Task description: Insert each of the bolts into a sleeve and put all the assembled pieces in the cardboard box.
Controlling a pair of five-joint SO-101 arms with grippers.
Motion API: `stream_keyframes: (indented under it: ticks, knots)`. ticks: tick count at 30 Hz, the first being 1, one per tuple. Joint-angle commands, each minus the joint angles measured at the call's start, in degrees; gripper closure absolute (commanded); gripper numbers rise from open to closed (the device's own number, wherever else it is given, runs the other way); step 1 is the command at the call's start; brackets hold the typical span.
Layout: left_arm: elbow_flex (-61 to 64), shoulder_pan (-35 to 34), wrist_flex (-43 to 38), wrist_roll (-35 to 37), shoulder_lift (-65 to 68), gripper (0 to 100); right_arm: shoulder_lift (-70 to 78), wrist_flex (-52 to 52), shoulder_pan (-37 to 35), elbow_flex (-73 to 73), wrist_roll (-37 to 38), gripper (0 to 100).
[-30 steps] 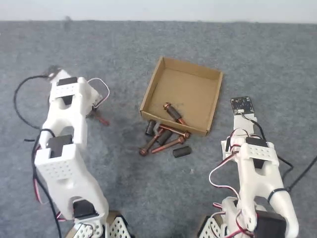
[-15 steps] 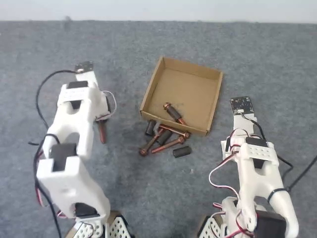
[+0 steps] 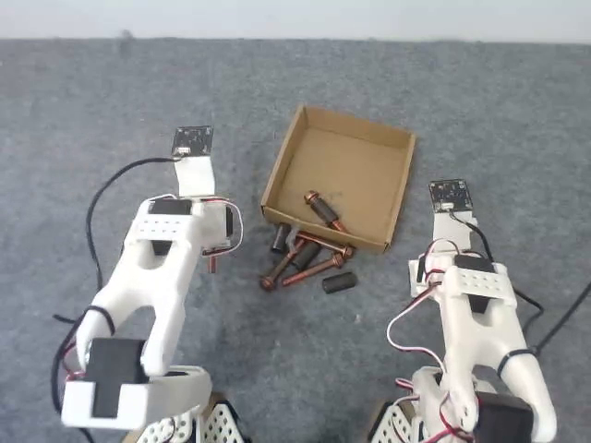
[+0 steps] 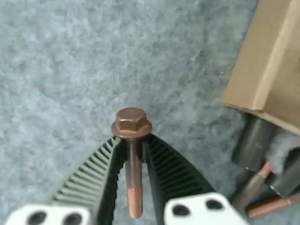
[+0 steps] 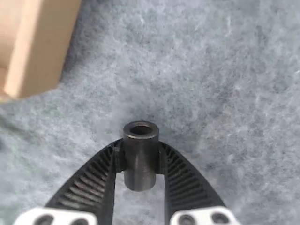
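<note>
Grey carpet (image 3: 480, 111) under cardboard box (image 3: 283, 159), bolts (image 3: 314, 267), sleeves (image 3: 339, 282)

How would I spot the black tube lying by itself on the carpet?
Find the cardboard box. Against its near wall sits a heap of copper bolts and black sleeves. The lone sleeve lies at that heap's edge toward the right arm, not crossed by any bolt.

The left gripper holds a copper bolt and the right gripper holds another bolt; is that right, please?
Not quite: the right gripper holds a black sleeve, not a bolt, as the right wrist view shows. The left gripper does hold a copper bolt.
</note>
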Motion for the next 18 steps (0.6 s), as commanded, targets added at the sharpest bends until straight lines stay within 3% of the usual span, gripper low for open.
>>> stream_keyframes:
  ticks: [1,18]
  knots:
    - [0.6,0.3,-4.4,-0.4,-4.0,99,-0.7,-3.6,-1.6,-2.8,-5.3,99.2]
    - [1.4,0.2,-6.2,-0.6,-3.9,99,-10.8,-21.1,-5.5,-4.0,-7.0,99.2]
